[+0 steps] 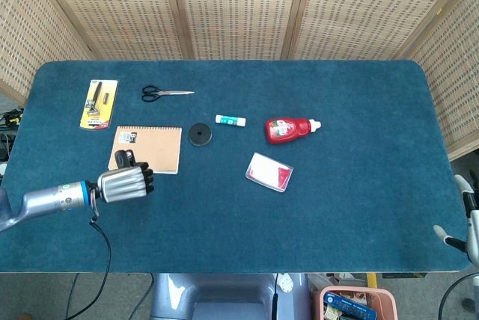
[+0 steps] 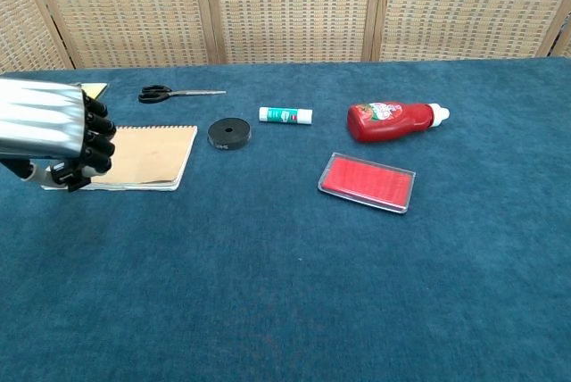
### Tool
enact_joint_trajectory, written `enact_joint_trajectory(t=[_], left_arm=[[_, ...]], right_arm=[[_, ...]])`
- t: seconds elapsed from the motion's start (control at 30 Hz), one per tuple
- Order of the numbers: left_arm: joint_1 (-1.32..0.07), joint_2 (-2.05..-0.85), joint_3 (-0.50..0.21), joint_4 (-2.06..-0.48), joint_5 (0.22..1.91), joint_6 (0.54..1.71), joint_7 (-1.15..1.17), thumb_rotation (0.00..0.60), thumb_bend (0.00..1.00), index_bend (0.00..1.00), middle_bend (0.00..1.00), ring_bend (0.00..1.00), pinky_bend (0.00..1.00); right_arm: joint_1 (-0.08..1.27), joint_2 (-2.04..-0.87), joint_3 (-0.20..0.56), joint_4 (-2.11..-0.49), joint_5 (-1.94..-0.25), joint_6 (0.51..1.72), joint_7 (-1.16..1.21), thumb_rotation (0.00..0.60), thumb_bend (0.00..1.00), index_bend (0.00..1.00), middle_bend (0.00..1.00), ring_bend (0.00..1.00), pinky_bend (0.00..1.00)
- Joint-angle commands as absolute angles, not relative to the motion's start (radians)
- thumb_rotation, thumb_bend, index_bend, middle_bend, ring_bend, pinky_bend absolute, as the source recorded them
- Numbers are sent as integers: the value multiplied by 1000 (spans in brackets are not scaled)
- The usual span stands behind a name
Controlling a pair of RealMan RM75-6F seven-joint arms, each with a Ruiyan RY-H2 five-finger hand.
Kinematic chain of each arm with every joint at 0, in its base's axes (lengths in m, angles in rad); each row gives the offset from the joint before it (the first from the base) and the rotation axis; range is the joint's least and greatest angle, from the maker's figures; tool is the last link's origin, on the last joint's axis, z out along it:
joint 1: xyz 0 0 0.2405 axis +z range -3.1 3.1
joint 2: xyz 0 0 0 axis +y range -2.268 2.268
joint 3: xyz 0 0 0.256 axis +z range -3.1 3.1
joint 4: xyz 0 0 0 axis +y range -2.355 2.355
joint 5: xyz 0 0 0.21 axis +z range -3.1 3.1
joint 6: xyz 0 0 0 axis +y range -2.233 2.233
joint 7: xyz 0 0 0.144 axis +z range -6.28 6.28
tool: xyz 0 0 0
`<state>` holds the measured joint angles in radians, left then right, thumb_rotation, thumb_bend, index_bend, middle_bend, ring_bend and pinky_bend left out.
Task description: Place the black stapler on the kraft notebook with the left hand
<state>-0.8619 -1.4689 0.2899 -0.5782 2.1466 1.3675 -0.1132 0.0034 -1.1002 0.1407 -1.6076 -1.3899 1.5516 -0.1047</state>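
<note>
Near edge of the table (image 1: 224, 238), off its front: a pink bin (image 1: 358, 303) below the rim, holding a dark blue boxed item and other contents too small to identify. At the far right edge, a sliver of the right hand (image 1: 458, 232) shows in the head view only; finger position cannot be told.

Left hand (image 1: 123, 182) sits above the near-left corner of the kraft notebook (image 1: 153, 148). Fingers are curled in tight around a dark object. A small black piece protrudes from the top of the fist, taken to be the black stapler (image 1: 124, 158). Most of it is hidden inside the grip. The visible end points away from the robot, toward the notebook; its long axis cannot be confirmed. In the chest view the hand (image 2: 55, 134) covers the notebook's (image 2: 152, 154) left portion, and whether the stapler touches the cover cannot be told.

Mid-table: a clear flat case (image 1: 269, 171) with a red insert, lying tilted, well right of the notebook. A black tape roll (image 1: 199, 134) lies flat just beside the notebook's far-right corner.

Further back: a glue stick (image 1: 230, 120) on its side, then a red bottle (image 1: 290, 128) on its side with its white cap pointing right.

Far row: a yellow blister card (image 1: 99, 103) holding a tool, above the notebook, and black-handled scissors (image 1: 166, 94) with blades pointing right.

Wicker screens (image 1: 239, 6) stand behind the table.
</note>
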Motion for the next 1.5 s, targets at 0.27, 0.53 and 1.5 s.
enact_joint_trajectory(t=[0.27, 0.53, 1.5], left_arm=[[-929, -1651, 243, -393, 2025, 1178, -245, 600, 500, 844, 605, 452, 517], [-949, -1715, 249, -268, 1978, 1094, -325, 600, 500, 811, 573, 452, 523], [-573, -1278, 8, -1152, 1464, 1401, -242, 600, 0, 0, 0, 0, 0]], right_arm=[[12, -1106, 146, -1599, -1363, 1531, -113, 600, 0, 0, 0, 0, 0], [19, -1108, 153, -1589, -1337, 1513, -112, 600, 0, 0, 0, 0, 0], [-2, -1087, 122, -1622, -1434, 1578, -71, 600, 0, 0, 0, 0, 0]])
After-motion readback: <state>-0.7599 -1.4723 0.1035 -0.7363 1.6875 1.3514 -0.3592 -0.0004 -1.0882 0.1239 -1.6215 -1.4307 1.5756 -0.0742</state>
